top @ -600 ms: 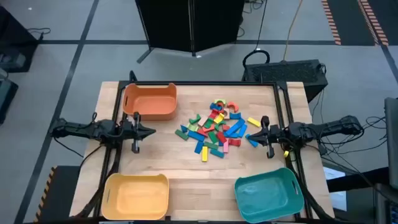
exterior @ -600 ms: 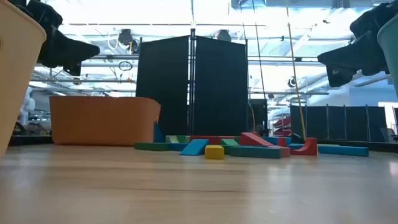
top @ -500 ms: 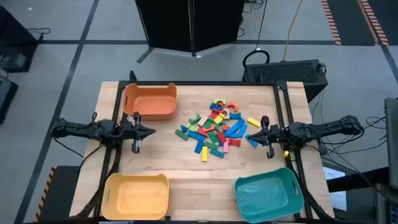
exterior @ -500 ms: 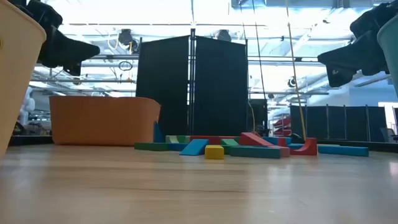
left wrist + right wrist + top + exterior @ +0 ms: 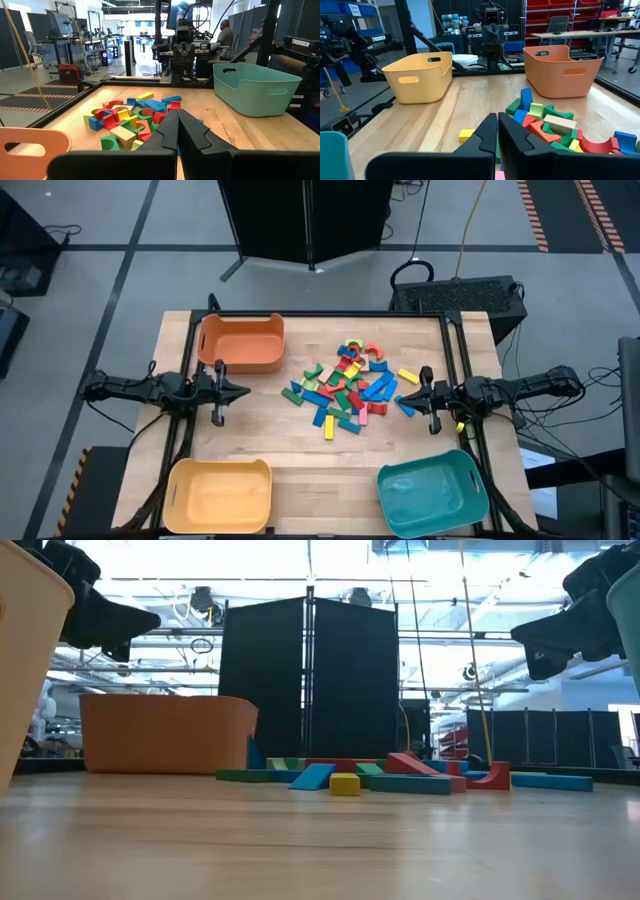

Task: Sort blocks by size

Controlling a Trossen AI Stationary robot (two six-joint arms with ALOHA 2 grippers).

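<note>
A heap of small painted wooden blocks (image 5: 345, 388), red, blue, green, yellow and orange, lies on the table a little right of its middle; the low view shows the blocks (image 5: 400, 777) lying flat, the left wrist view shows the blocks (image 5: 132, 117) ahead of the fingers. My left gripper (image 5: 243, 391) hovers shut over the table's left side, pointing at the heap. My right gripper (image 5: 408, 392) hovers shut just right of the heap, its shut fingers (image 5: 497, 131) aimed level at it. Neither touches a block.
An orange bin (image 5: 241, 342) stands at the far left, a yellow bin (image 5: 219, 495) at the near left and a teal bin (image 5: 432, 491) at the near right. Bare wood (image 5: 300, 450) lies between the heap and the near bins. A person sits in the room beyond.
</note>
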